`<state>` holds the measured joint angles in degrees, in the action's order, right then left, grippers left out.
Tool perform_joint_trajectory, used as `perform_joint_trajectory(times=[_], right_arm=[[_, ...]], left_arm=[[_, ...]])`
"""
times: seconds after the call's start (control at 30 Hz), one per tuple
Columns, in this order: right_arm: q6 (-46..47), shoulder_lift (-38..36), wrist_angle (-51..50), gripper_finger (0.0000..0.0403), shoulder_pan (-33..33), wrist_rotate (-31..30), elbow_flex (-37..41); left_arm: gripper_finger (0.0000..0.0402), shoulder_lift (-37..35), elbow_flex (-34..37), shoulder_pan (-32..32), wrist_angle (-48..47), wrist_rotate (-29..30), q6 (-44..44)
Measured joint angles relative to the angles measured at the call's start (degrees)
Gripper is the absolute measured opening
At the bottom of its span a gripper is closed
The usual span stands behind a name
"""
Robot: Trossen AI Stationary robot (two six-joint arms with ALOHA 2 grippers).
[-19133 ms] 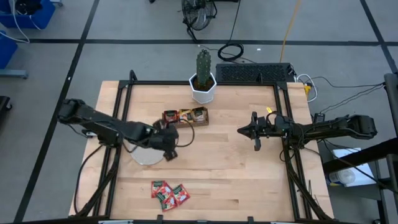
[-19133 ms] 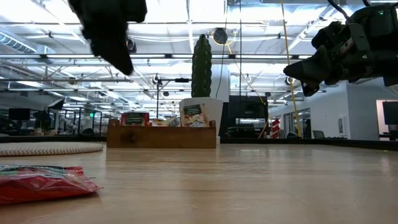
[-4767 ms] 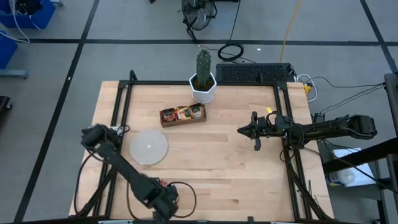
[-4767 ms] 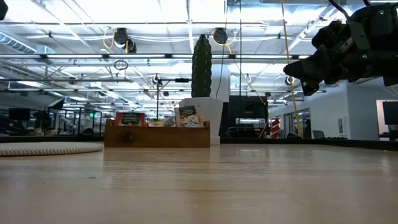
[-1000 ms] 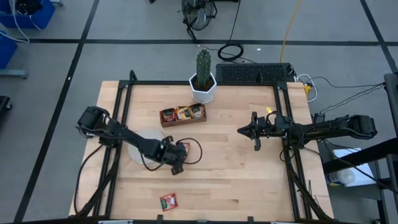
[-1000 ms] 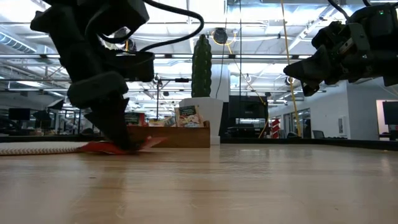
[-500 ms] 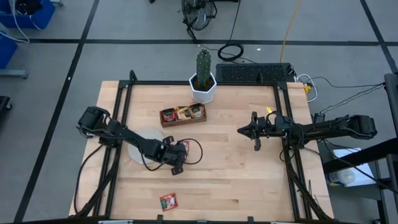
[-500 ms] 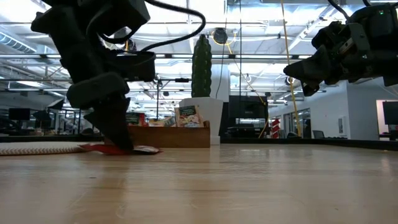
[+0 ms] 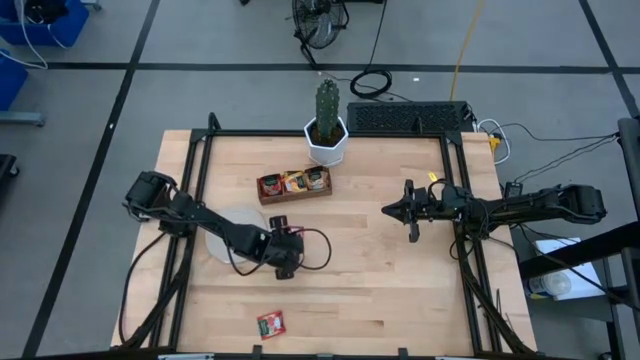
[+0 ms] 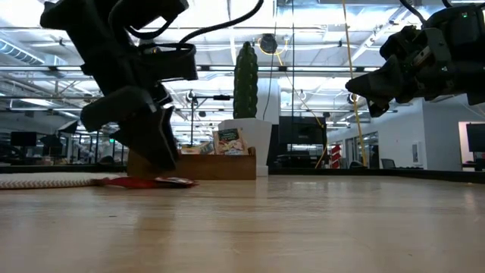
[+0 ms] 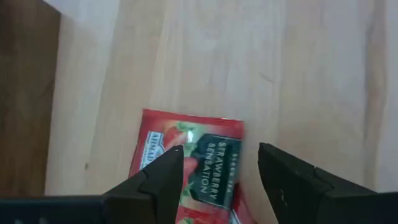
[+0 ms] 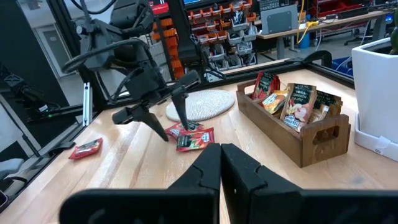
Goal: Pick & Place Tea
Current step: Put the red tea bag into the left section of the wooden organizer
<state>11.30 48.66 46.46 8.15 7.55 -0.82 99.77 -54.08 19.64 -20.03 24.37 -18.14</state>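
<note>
From above, you had the left gripper [image 9: 283, 252] low over the middle of the table [image 9: 380, 290], just beside the round mat [image 9: 232, 232], with a red sachet [image 9: 279, 223] showing at its far edge; a second red sachet [image 9: 270, 323] lay well apart near the front edge, and the brown tray [image 9: 294, 184] with its upright sachets stood in front of the cactus pot [image 9: 327, 140]. The right gripper [image 9: 411, 214] hung over the right half, away from all of this, which reads as waiting. From table height, the left gripper [image 10: 161, 155] stood just above a flat red sachet [image 10: 151, 181] lying on the wood beside the mat [image 10: 53, 180], not lifted, so the sachet looked set down there as a staging spot short of the tray [image 10: 198, 165]. Through the left wrist camera, the two dark fingers [image 11: 163, 180] stood apart with nothing between them, straddling the red strawberry sachet [image 11: 189, 163] flat on the table. Through the right wrist camera, that arm's own fingers [image 12: 208, 171] were pressed together on nothing, and two sachets [image 12: 189, 137] lay on the near side of the mat [image 12: 202, 102], left of the tray [image 12: 292, 134], with another far off to the left.
</note>
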Motion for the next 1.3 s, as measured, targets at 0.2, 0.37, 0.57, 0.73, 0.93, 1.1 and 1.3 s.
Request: perform_joint_trajectory(times=[0.2, 0.37, 0.57, 0.73, 0.93, 1.1, 1.3], right_arm=[[0.01, -0.01, 0.0, 0.0, -0.01, 0.0, 0.0], [-0.01, 0.0, 0.08, 0.0, -0.01, 0.0, 0.0], [0.0, -0.01, 0.46, 0.0, -0.01, 0.0, 0.02], [-0.01, -0.02, 0.27, 0.0, -0.01, 0.0, 0.01], [-0.01, -0.02, 0.41, 0.0, 0.01, 0.0, 0.0], [0.0, 0.0, 0.15, 0.0, 0.01, 0.0, 0.0], [0.0, -0.02, 0.4, 0.0, 0.0, 0.0, 0.0]], left_arm=[[0.0209, 1.02, -0.02, 2.74, 2.43, 0.31, 3.32], [0.0209, 2.51, -0.09, 2.71, 3.69, 3.16, 6.69], [0.0209, 7.46, -0.36, 1.45, 4.33, 4.96, 10.22], [0.0209, 10.15, -0.42, 1.15, 5.31, 6.37, 10.18], [0.0209, 8.55, -0.13, 1.42, 3.56, 7.12, 9.95], [0.0209, 5.87, 0.03, 2.48, -1.96, 5.84, 6.92], [0.0209, 5.46, -0.12, 2.46, -6.63, 4.58, 4.03]])
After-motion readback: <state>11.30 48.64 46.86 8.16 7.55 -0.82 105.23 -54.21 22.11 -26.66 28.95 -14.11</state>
